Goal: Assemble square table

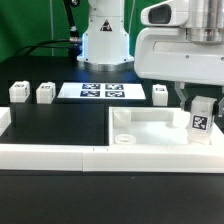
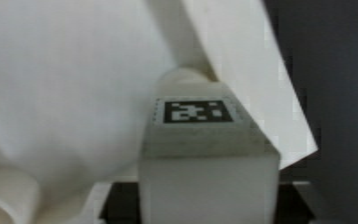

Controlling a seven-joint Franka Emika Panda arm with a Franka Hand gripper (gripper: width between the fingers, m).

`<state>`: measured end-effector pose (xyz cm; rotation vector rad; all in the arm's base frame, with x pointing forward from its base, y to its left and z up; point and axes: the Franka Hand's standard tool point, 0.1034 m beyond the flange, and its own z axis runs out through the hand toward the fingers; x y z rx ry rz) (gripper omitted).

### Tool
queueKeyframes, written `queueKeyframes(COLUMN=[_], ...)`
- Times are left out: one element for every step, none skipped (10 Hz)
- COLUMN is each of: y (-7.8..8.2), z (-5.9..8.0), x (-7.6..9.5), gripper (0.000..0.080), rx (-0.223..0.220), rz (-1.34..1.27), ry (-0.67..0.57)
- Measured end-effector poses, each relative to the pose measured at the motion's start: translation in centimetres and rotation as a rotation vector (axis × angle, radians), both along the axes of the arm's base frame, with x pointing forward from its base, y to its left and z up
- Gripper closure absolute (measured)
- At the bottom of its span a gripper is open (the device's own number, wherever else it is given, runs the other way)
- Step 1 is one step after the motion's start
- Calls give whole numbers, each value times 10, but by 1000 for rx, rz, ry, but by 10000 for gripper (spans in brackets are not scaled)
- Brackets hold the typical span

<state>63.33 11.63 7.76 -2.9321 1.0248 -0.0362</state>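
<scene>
This is a robotics lab, set up as a test bench: a white robot arm (image 1: 105, 35) rises at the back of a plain black worktop (image 1: 60, 120) against a green backdrop (image 1: 25, 25). A marker board (image 1: 102, 92) printed with black-and-white square codes lies flat on the worktop, and a low white border wall (image 1: 50, 155) fences its near edge. Even a small white leg (image 1: 200, 120) wears such a printed tag (image 2: 195, 111).

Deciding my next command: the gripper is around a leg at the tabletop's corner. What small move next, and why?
Probably twist the leg in place to thread it in. The gripper looks shut on the leg, which stands upright at the corner of the tabletop on the exterior view's right. Whether it is already seated cannot be told.
</scene>
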Motion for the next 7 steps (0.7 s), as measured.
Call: queueKeyframes(y=[1,1,-2,-4,-6,-7,-8], z=[1,0,0,-1,-2,-2,-1], x=[0,1,1,1,0,-1,-3], gripper=[509,508,508,508,508,508,507], rx=[-8,-10,4,18,39,57,65], rz=[-178,-266,-452,-596,-719,-866,-932], ry=[27,40,48,50,43,45,48])
